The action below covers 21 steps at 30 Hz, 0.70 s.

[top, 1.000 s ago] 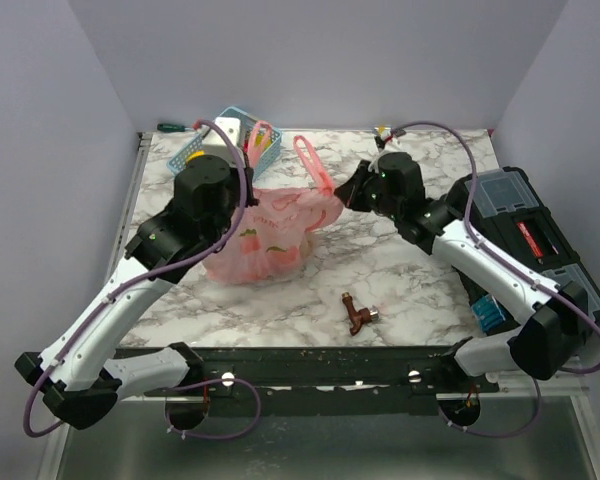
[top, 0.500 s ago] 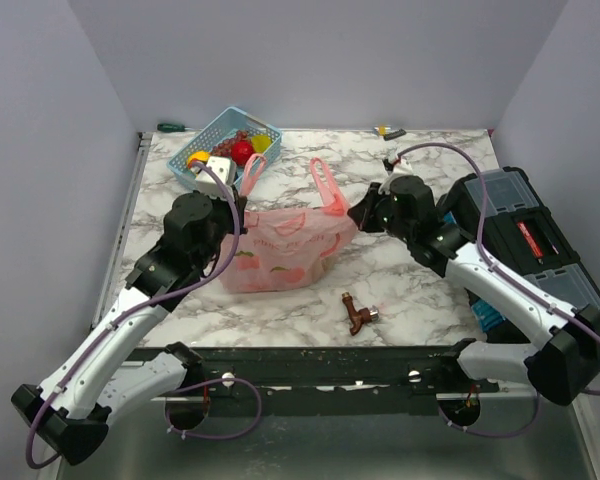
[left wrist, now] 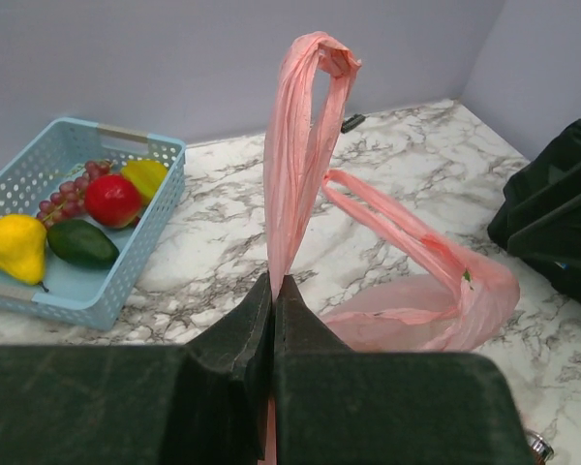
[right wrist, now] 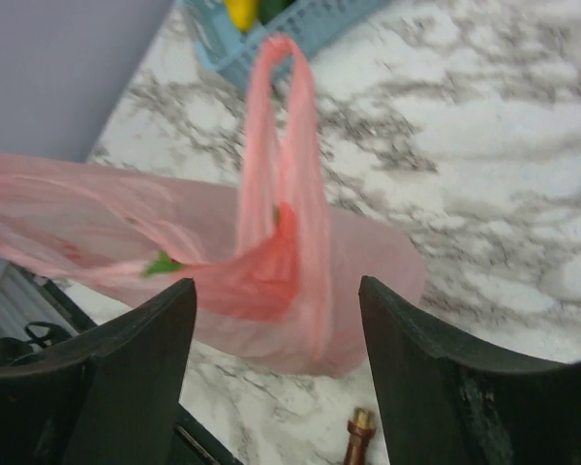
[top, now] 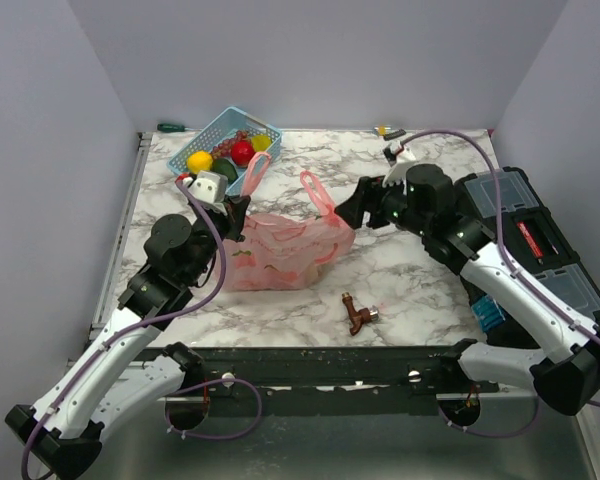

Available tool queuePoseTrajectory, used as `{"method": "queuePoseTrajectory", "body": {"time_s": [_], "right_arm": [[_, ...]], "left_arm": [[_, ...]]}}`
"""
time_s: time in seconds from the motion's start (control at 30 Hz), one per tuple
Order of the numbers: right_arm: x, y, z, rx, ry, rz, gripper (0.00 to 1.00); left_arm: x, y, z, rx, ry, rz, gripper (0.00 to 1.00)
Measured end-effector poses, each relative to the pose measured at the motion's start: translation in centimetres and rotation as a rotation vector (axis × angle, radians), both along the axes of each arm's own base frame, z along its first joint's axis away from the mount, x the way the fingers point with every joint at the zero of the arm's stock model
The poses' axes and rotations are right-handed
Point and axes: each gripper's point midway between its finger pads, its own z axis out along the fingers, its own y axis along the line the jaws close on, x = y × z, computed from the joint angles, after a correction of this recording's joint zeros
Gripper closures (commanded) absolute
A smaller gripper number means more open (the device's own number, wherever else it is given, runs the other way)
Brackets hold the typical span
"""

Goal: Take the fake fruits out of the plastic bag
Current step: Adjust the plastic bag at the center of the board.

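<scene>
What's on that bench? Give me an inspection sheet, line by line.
Surface: grey-veined marble table.
Job's things: pink plastic bag crumpled mid-table, red and green fruit pictures printed on it; fake fruits in the blue basket.
Clutter: brown tap piece near the front; black toolbox right; screwdriver at far edge.
Grippers: left gripper shut on a bag handle; right gripper open at the bag's right end.
Cables: purple cables along both arms.
Surroundings: plain lilac walls.

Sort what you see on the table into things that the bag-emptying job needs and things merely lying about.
Job in hand:
plastic bag
red fruit printed on it
left gripper, shut on a bag handle
right gripper, open

Lying about:
blue basket
brown metal piece
black toolbox
</scene>
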Motion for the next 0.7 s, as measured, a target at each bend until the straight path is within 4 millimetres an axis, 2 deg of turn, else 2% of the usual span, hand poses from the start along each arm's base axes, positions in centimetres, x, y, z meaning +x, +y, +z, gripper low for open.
{"method": "queuePoseTrajectory", "body": {"time_s": [0.07, 0.13, 0.2, 0.27, 0.37, 0.53, 0.6, 0.7], "right_arm": [[0.0, 1.0, 3.0, 0.03, -0.058, 0.047, 0.21], [-0.5, 2.7, 6.1, 0.062, -0.124, 0.13, 0.22], [-1.0, 4.9, 8.4, 0.089, -0.173, 0.215, 0.3], [-1.0, 6.9, 9.3, 0.106, -0.195, 0.28, 0.39], [-0.5, 9.3, 8.2, 0.12, -0.167, 0.352, 0.51], [-0.1, 12.0, 3.2, 0.107, -0.028, 0.401, 0.58], [-1.3, 12.8, 1.5, 0.102, 0.016, 0.424, 0.6], [-4.8, 14.3, -1.1, 0.095, 0.076, 0.485, 0.62]], "left_arm": [[-0.1, -0.2, 0.2, 0.0, -0.008, -0.012, 1.0], [-0.2, -0.4, 0.2, 0.006, -0.011, -0.024, 1.0], [-0.3, -0.6, 0.1, 0.01, -0.012, -0.032, 1.0], [-0.3, -0.7, 0.1, 0.013, -0.014, -0.037, 1.0], [-0.4, -0.9, 0.1, 0.02, -0.017, -0.044, 1.0], [-0.6, -1.1, 0.1, 0.031, -0.023, -0.053, 1.0], [-0.6, -1.2, 0.1, 0.032, -0.023, -0.056, 1.0], [-0.7, -1.3, 0.1, 0.032, -0.022, -0.06, 1.0]]}}
